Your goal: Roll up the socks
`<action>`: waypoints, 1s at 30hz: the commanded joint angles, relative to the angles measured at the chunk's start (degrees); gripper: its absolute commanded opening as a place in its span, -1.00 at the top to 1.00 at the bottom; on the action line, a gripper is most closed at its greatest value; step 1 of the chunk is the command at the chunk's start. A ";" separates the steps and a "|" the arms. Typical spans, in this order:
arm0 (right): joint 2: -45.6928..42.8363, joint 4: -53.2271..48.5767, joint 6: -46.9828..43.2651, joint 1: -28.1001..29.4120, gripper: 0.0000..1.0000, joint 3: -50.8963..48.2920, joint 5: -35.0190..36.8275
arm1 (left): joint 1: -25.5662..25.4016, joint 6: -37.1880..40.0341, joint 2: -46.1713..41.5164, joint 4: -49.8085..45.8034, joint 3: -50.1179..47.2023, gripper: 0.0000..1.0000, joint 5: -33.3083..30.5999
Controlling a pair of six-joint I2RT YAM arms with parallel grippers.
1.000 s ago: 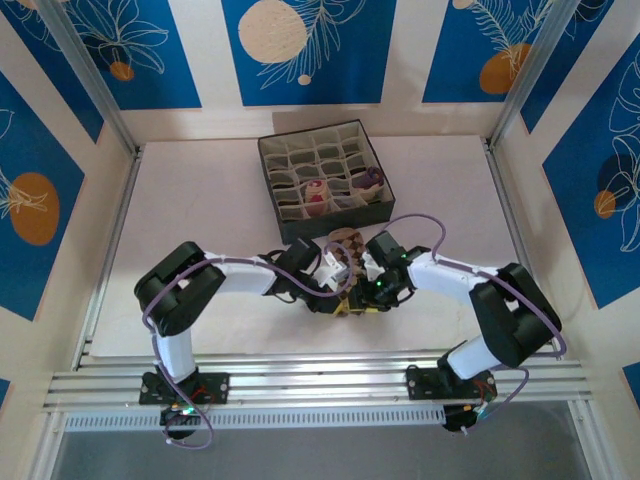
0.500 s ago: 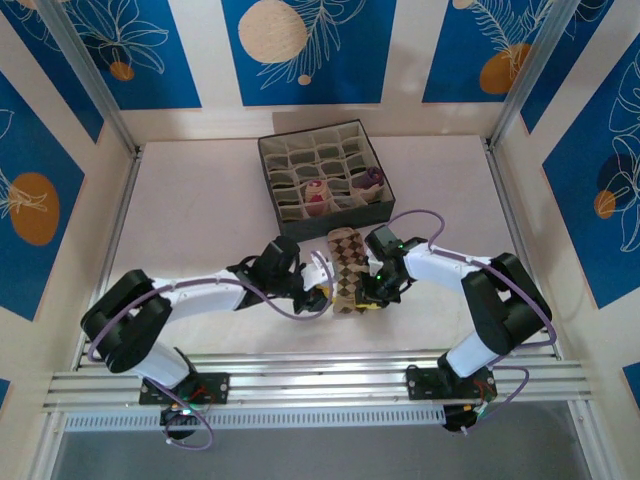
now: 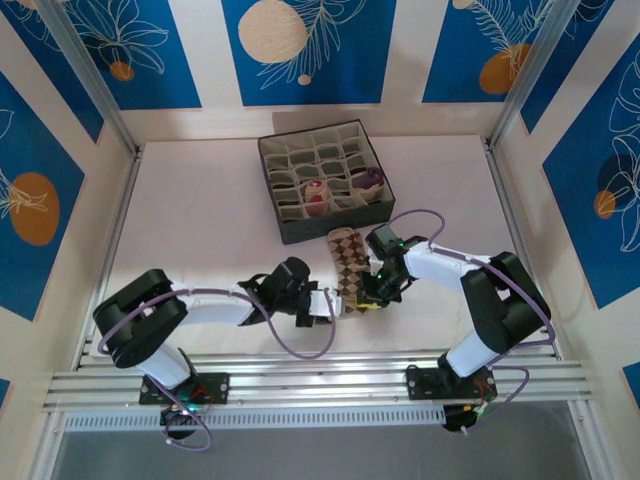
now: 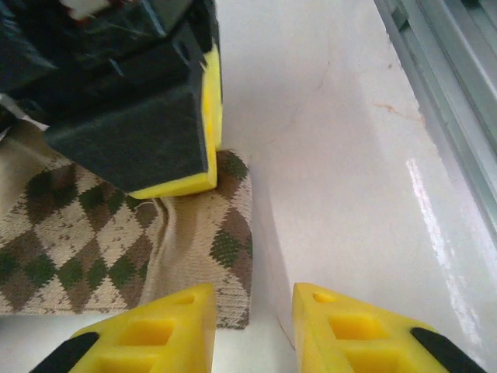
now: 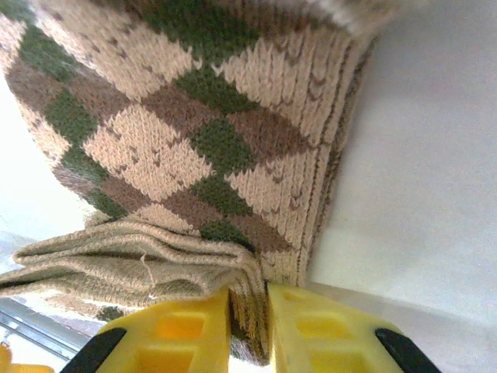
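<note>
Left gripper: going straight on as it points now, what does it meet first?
Probably the near corner of the diamond-patterned sock, just ahead of the left gripper; depth is unclear.

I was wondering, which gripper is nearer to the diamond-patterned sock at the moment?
Right. The right gripper is pinching a fold of the sock at its near end; the left gripper sits just beside that end, jaws apart, with nothing between them.

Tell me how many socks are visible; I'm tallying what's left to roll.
3. The diamond-patterned sock lies on the table, pinched by the right claw; a beige-maroon sock and a dark purple sock sit in separate compartments of the box. More may be hidden.
</note>
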 commanded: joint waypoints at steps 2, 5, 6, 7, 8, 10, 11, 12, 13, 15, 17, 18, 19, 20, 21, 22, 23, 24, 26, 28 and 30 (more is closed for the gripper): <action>2.35 -2.54 -1.02 -0.54 0.64 -0.49 2.74 | -1.00 4.51 1.82 2.93 -0.50 0.40 -1.65; 2.63 -2.57 -1.15 -0.60 0.64 -0.41 2.69 | -1.80 5.81 2.59 3.57 -0.35 0.39 -2.70; 2.69 -2.57 -1.16 -0.60 0.64 -0.37 2.54 | -1.95 6.19 2.98 3.72 -0.28 0.38 -3.12; 2.84 -2.57 -1.20 -0.56 0.64 -0.40 2.44 | -2.13 6.52 3.42 3.84 -0.13 0.36 -3.44; 2.97 -2.57 -1.26 -0.55 0.64 -0.38 2.28 | -2.21 6.87 3.89 3.86 0.14 0.33 -3.76; 3.12 -2.56 -1.42 -0.53 0.65 -0.30 2.08 | -2.47 7.56 4.94 3.86 0.59 0.30 -4.31; 3.14 -2.53 -1.43 -0.56 0.65 -0.24 1.95 | -2.43 7.93 5.42 3.87 0.83 0.29 -4.42; 3.14 -2.57 -1.47 -0.55 0.65 -0.32 1.91 | -2.52 8.07 5.95 3.90 1.05 0.29 -4.71; 3.06 -2.57 -1.70 -0.47 0.65 -0.31 1.67 | -2.54 8.25 6.43 4.26 1.20 0.28 -5.24; 2.80 -2.39 -2.15 -0.29 0.65 -0.30 1.31 | -2.61 8.60 7.54 5.24 1.45 0.25 -5.96; 2.40 -2.28 -2.66 0.05 0.65 -0.29 1.11 | -2.61 8.62 8.67 6.69 1.65 0.20 -6.27; 2.19 -2.13 -2.81 0.28 0.65 -0.36 1.14 | -2.66 8.54 9.01 6.95 1.80 0.19 -6.34; 2.01 -2.00 -3.02 0.52 0.65 -0.48 1.15 | -2.79 8.45 9.36 7.11 2.00 0.18 -6.59; 1.83 -1.96 -3.15 0.63 0.65 -0.58 1.12 | -2.83 8.46 9.62 7.28 2.17 0.17 -6.94; 1.74 -1.95 -3.22 0.67 0.65 -0.58 1.11 | -2.87 8.35 9.89 7.48 2.26 0.17 -7.31; 1.82 -2.08 -3.45 0.80 0.65 -0.56 1.03 | -2.84 8.14 10.00 7.67 2.35 0.16 -7.94; 1.87 -2.09 -3.56 0.85 0.66 -0.56 1.02 | -2.87 8.09 10.25 7.97 2.43 0.15 -8.55; 1.91 -2.13 -3.79 0.93 0.66 -0.60 1.03 | -2.85 8.05 10.53 7.96 2.57 0.15 -9.17; 1.85 -2.12 -4.22 1.09 0.66 -0.67 0.94 | -2.87 8.24 11.04 6.55 3.57 0.15 -10.53; 1.70 -2.13 -4.71 1.27 0.66 -0.65 0.91 | -2.87 8.11 11.65 3.65 5.07 0.24 -11.20; 0.97 -1.80 -5.35 1.37 0.64 -0.73 0.88 | -2.65 7.59 11.98 1.93 6.04 0.40 -10.28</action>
